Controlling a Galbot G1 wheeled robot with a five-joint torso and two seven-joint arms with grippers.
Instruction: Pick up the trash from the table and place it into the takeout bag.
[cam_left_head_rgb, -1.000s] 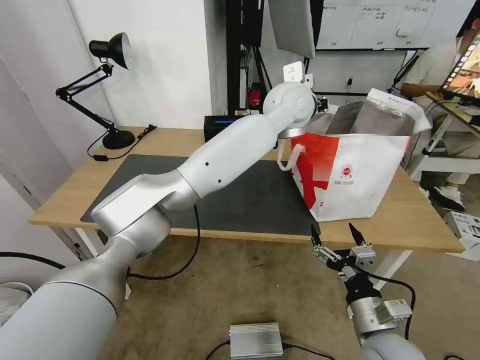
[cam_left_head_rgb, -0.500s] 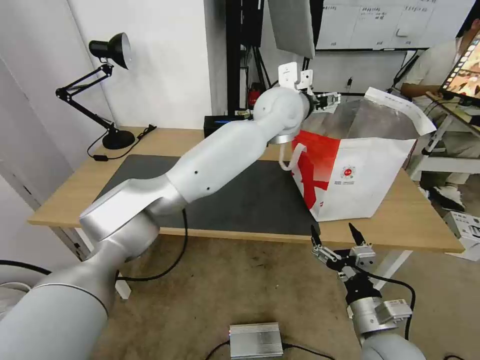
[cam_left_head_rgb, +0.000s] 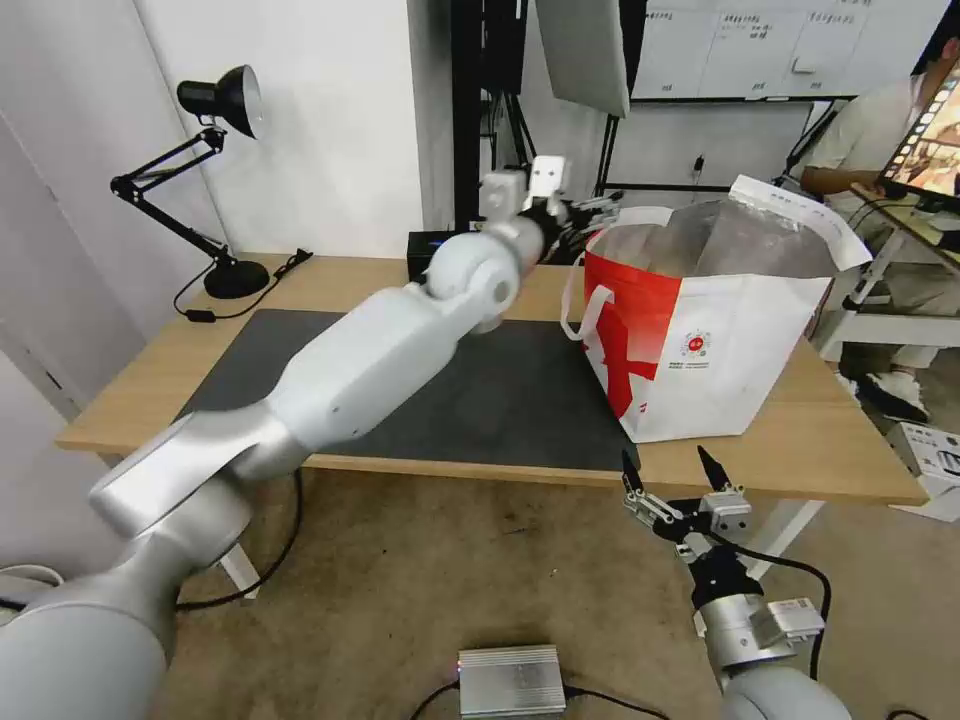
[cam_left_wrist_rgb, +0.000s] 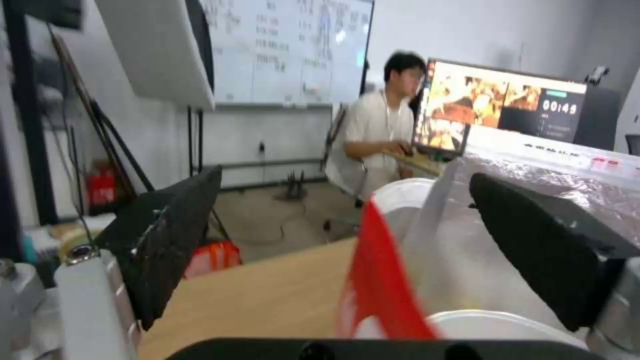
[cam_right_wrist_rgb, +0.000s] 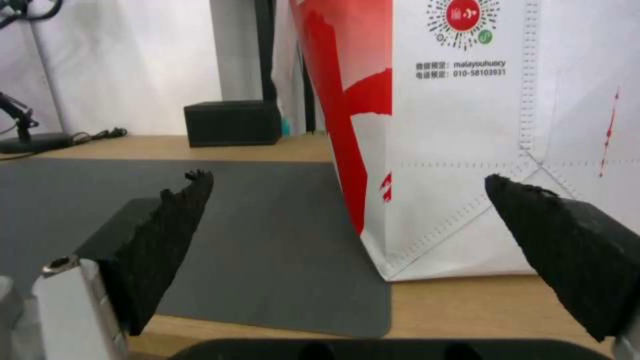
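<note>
**Left pincer empty beside the bag mouth, no trash on the bench**

Going left to right. Far left on the bench (cam_left_head_rgb: 300, 275) I've got a black desk lamp (cam_left_head_rgb: 222, 100) by the wall, cord trailing beside its base. The dark grey mat (cam_left_head_rgb: 500, 400) covers the middle, nothing lying on it. A black box (cam_left_head_rgb: 440, 250) sits at the back edge behind my arm.

My left arm stretches across the mat, and the left pincer (cam_left_head_rgb: 585, 212) is up at rim height, just beside the left edge of the takeout bag (cam_left_head_rgb: 720, 350). In the left wrist view that pincer (cam_left_wrist_rgb: 347, 250) has its jaws spread wide with nothing between them; the bag's red corner and foil lining sit just ahead of it.

Key relation: the bag lies to the right of the left pincer, mouth open upward, long side running across the bench. Left arm is by far the nearer one. Something white and round shows inside the bag in the wrist view; can't tell what it is. No loose trash on the bench that I can see, so I judge whatever trash there was is down in the bag.

The right pincer (cam_left_head_rgb: 672, 470) is parked at the front edge of the bench, a little above its top, jaws open, empty, facing the bag's front panel.

Surface: flat light wood, no clutter. Room: white wall, whiteboard behind.
</note>
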